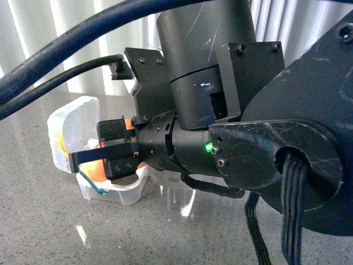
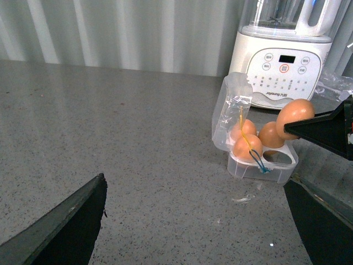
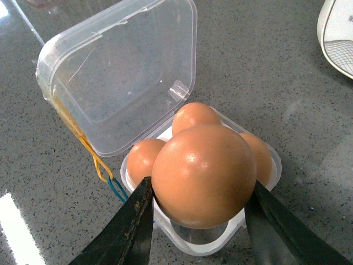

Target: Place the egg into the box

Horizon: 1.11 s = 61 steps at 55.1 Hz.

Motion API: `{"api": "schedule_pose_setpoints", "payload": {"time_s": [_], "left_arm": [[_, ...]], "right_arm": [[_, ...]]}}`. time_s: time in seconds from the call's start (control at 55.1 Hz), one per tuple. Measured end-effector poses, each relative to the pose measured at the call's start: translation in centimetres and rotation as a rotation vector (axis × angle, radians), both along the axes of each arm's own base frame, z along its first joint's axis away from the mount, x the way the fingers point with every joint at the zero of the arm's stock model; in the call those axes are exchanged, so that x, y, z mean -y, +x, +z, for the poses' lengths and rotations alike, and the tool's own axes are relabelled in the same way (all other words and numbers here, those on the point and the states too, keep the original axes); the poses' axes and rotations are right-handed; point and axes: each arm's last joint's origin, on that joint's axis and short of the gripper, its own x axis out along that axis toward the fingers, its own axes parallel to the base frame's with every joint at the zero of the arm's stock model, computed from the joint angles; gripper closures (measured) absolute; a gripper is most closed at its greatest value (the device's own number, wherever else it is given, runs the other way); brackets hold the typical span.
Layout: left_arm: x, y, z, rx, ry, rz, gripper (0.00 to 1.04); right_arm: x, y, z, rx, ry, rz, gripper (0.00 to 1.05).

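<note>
In the right wrist view my right gripper (image 3: 199, 190) is shut on an orange-brown egg (image 3: 204, 171), its dark fingers (image 3: 124, 232) pressed to both sides. The egg hangs just above the near, unfilled hole of the box (image 3: 204, 249). This clear case has three eggs (image 3: 193, 115) seated in its white tray, and its hinged lid (image 3: 121, 72) stands open. The left wrist view shows the same held egg (image 2: 295, 113) over the box (image 2: 276, 170). My left gripper (image 2: 193, 232) is open, low over bare counter and well short of the box.
A cream blender (image 2: 281, 61) stands just behind the box, against a ribbed white wall. Yellow and blue rubber bands (image 3: 102, 171) dangle from the lid's hinge side. In the front view my right arm (image 1: 248, 138) blocks most of the grey speckled counter (image 2: 110, 138).
</note>
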Motion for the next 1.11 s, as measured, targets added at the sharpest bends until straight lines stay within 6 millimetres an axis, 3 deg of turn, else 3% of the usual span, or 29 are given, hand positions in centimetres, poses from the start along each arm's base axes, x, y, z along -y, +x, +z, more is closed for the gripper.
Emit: {"api": "schedule_pose_setpoints", "payload": {"time_s": [0.672, 0.944, 1.108], "left_arm": [[0.0, 0.0, 0.0, 0.0, 0.0, 0.0, 0.07], [0.0, 0.0, 0.0, 0.0, 0.0, 0.0, 0.07], [0.0, 0.0, 0.0, 0.0, 0.0, 0.0, 0.07]], "right_arm": [[0.1, 0.1, -0.4, -0.01, -0.017, -0.015, 0.65], [0.5, -0.1, -0.7, -0.015, -0.065, 0.002, 0.28], [1.2, -0.3, 0.8, 0.006, -0.033, 0.017, 0.06]]}}
